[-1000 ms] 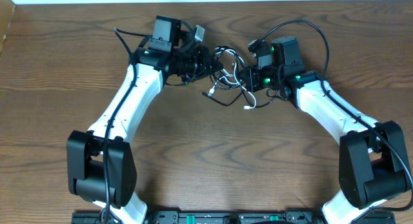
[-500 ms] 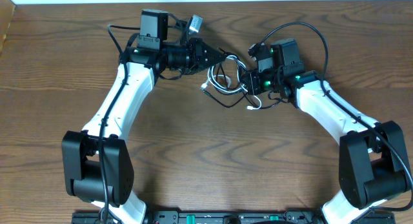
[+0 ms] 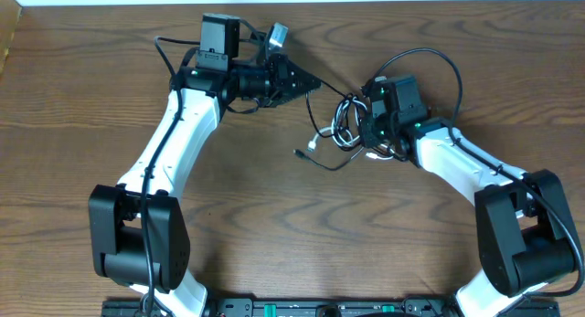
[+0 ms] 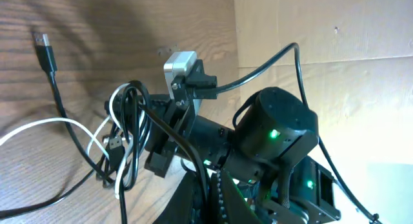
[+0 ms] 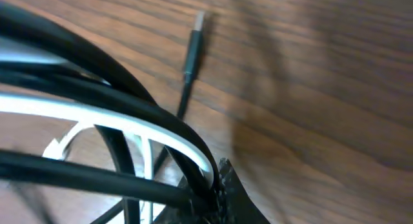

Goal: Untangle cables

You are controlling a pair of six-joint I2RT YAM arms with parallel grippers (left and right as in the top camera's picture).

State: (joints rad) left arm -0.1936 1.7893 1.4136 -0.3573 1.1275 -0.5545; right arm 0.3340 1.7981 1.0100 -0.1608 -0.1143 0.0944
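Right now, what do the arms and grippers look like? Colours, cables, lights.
White links and black joints on the left arm and right arm. The left gripper and right gripper are black. The right wrist shows green lights, and a thick black cable loops above it.

One black cable (image 4: 57, 95), one white cable (image 4: 61, 121)

The overhead view looks straight down from well above and takes in the whole table (image 3: 292, 235). The left wrist view faces across the wood, fairly near, at the right arm (image 4: 274, 130) and the cables (image 4: 126, 140). The right wrist view sits low, so close that the strands blur. All three views share the black plug (image 3: 299, 154).
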